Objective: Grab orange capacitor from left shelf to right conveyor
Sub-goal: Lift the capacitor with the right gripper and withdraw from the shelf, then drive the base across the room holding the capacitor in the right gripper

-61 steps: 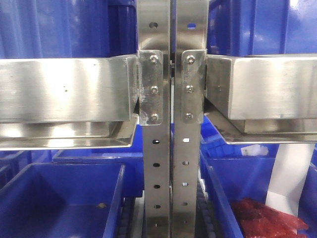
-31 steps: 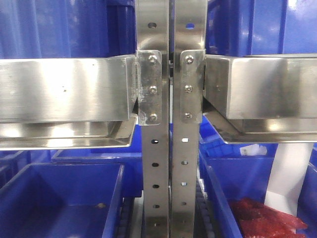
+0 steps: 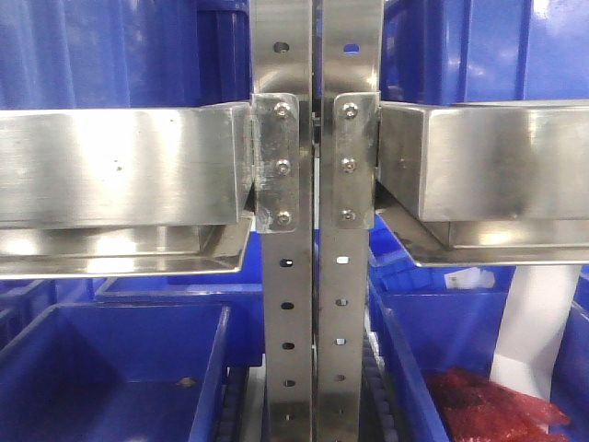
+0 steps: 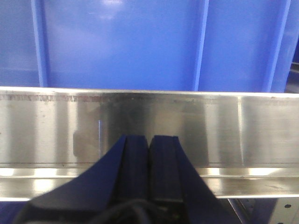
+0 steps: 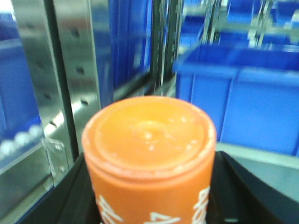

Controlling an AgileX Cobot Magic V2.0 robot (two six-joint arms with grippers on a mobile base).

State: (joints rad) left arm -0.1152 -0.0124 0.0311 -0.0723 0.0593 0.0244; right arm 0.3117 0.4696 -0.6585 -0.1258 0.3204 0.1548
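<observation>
The orange capacitor (image 5: pixel 149 158), a fat orange cylinder with white lettering, fills the lower middle of the right wrist view, end cap facing the camera. My right gripper (image 5: pixel 149 196) is shut on it, dark fingers on both sides. My left gripper (image 4: pixel 149 158) is shut and empty, its two dark pads pressed together in front of a steel shelf rail (image 4: pixel 149 126), with a blue bin wall (image 4: pixel 140 42) above. Neither gripper shows in the front view. No conveyor is in view.
Two perforated steel uprights (image 3: pixel 313 276) stand in the middle of the front view between steel shelf beams (image 3: pixel 120 166). Blue bins sit below; the right bin (image 3: pixel 423 341) holds red bagged parts (image 3: pixel 492 405). Steel posts (image 5: pixel 70 84) and blue bins (image 5: pixel 252 102) lie beyond the capacitor.
The front view has shifted slightly: the uprights and shelf beams have slid a little left in the frame. Nothing was taken hold of or let go.
</observation>
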